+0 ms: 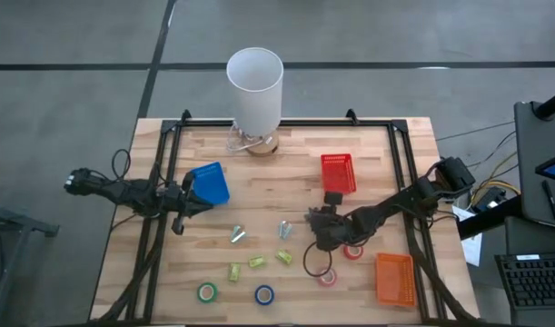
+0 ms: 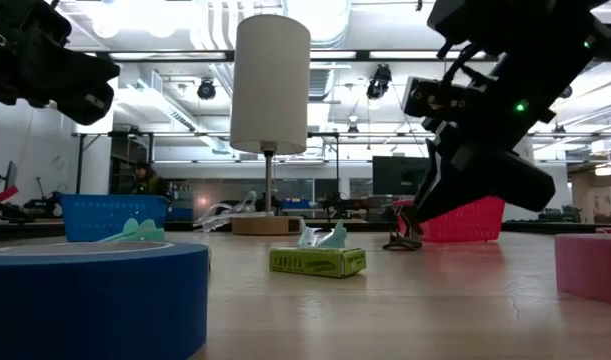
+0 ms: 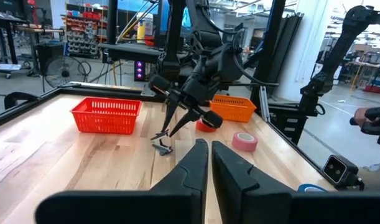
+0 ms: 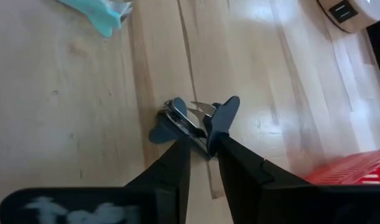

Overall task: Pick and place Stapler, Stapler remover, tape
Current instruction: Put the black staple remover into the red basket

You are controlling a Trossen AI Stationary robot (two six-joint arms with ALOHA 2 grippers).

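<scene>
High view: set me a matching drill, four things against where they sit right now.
Things:
1 remover
2 blue basket
3 orange basket
4 green tape

Places:
a beside the blue tape
b in the right gripper
c next to the left gripper
d right of the pink tape

Pairs: 1-b, 2-c, 3-d, 4-a.

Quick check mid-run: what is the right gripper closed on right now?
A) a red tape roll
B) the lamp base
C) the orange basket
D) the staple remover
D: the right wrist view shows the right gripper pinching the dark staple remover on the wooden table, and the left wrist view shows it at the same spot.
</scene>
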